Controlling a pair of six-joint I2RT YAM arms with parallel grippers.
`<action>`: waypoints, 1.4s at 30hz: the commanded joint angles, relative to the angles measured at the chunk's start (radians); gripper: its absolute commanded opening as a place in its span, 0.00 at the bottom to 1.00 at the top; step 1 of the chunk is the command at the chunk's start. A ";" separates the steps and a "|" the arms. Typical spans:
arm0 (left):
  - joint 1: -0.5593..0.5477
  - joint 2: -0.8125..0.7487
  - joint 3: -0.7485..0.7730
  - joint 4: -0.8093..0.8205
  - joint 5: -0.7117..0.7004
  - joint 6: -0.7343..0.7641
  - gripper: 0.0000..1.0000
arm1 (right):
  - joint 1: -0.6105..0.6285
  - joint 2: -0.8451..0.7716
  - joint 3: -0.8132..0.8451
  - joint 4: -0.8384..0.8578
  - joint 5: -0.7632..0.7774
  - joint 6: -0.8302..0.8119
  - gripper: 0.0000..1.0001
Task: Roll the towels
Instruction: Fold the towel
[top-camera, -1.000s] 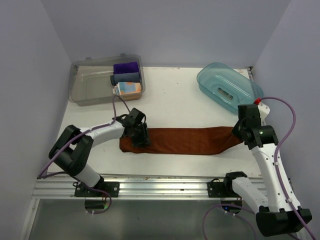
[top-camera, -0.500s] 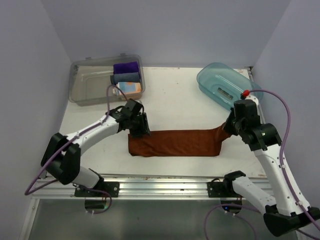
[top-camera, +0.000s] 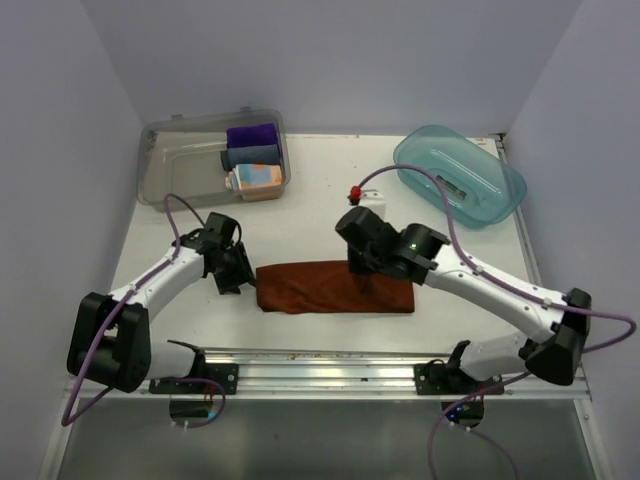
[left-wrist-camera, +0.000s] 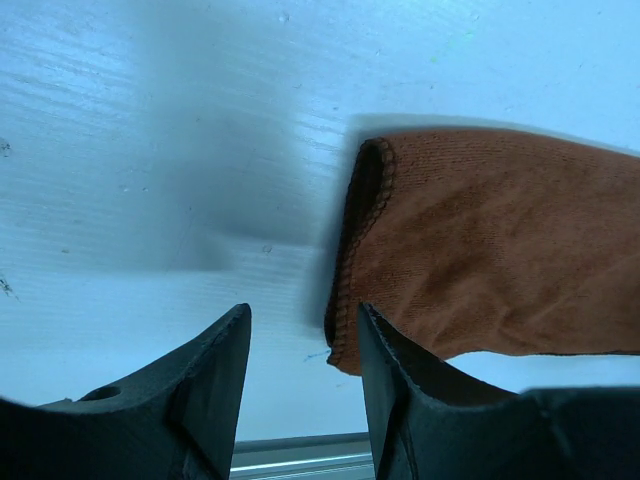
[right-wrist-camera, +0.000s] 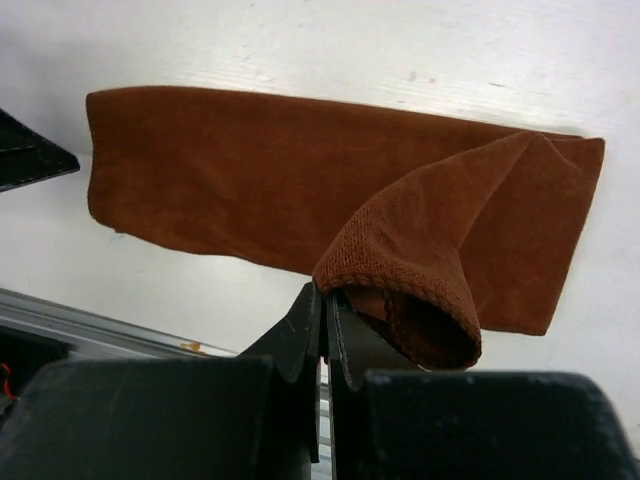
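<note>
The rust-brown towel (top-camera: 300, 288) lies flat near the table's front, its right end lifted and folded back over itself. My right gripper (top-camera: 365, 277) is shut on that lifted end; in the right wrist view the gripper (right-wrist-camera: 325, 300) pinches the hem of the towel (right-wrist-camera: 240, 180). My left gripper (top-camera: 236, 275) is open and empty just left of the towel's left end. In the left wrist view the gripper (left-wrist-camera: 305, 345) stands over bare table, with the towel's edge (left-wrist-camera: 480, 240) at its right finger. The patterned towel (top-camera: 256, 177) lies rolled in the clear bin.
The clear grey bin (top-camera: 175, 178) at the back left also holds a purple cloth (top-camera: 250, 134) and a grey-blue cloth (top-camera: 252, 155). A teal tub (top-camera: 460, 175) stands at the back right. A metal rail (top-camera: 320, 362) runs along the front edge.
My right gripper has carried the towel's right end leftward over the towel, somewhat shortening its length. My left gripper has moved left off the towel's left end and now stands open.
</note>
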 joint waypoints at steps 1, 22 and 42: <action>0.015 0.005 -0.026 0.050 0.018 0.034 0.50 | 0.077 0.126 0.088 0.086 0.066 0.058 0.00; 0.016 0.101 -0.118 0.202 0.154 0.047 0.46 | 0.208 0.625 0.444 0.123 -0.002 0.039 0.00; 0.018 0.106 -0.132 0.210 0.152 0.049 0.45 | 0.222 0.767 0.559 0.120 -0.040 0.006 0.00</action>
